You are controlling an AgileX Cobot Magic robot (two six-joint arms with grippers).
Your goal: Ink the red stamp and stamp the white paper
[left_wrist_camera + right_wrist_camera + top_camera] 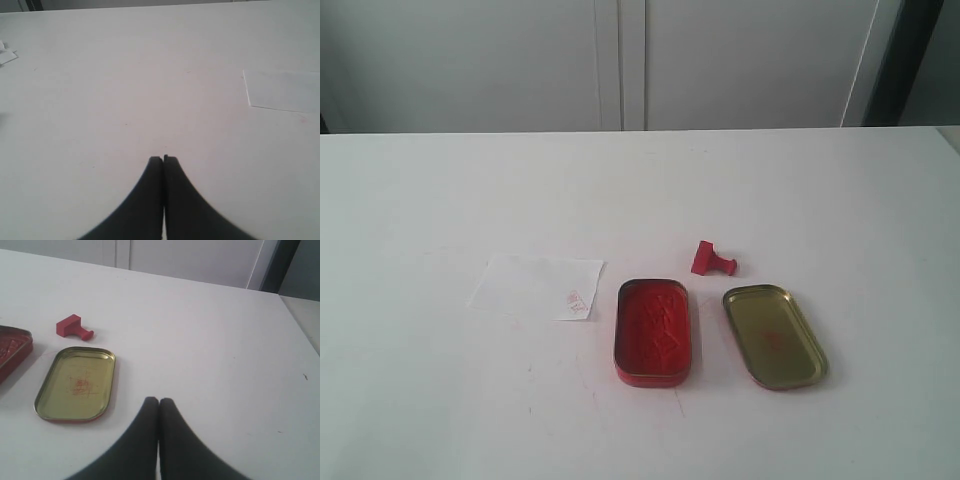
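The red stamp (712, 260) lies tipped on its side on the table, just behind the ink tin and the lid; the right wrist view shows the red stamp (73, 327) too. The white paper (537, 286) lies flat to the left of the tin and carries a faint red imprint near its right edge. Part of the white paper (284, 91) shows in the left wrist view. My left gripper (163, 158) is shut and empty over bare table. My right gripper (159, 400) is shut and empty, near the lid. Neither gripper appears in the exterior view.
An open red-filled ink tin (653, 331) sits between the paper and the gold lid (774, 335), which lies inside up; both also show as ink tin (12, 351) and gold lid (77, 383). White cabinet doors stand behind the table (820, 200).
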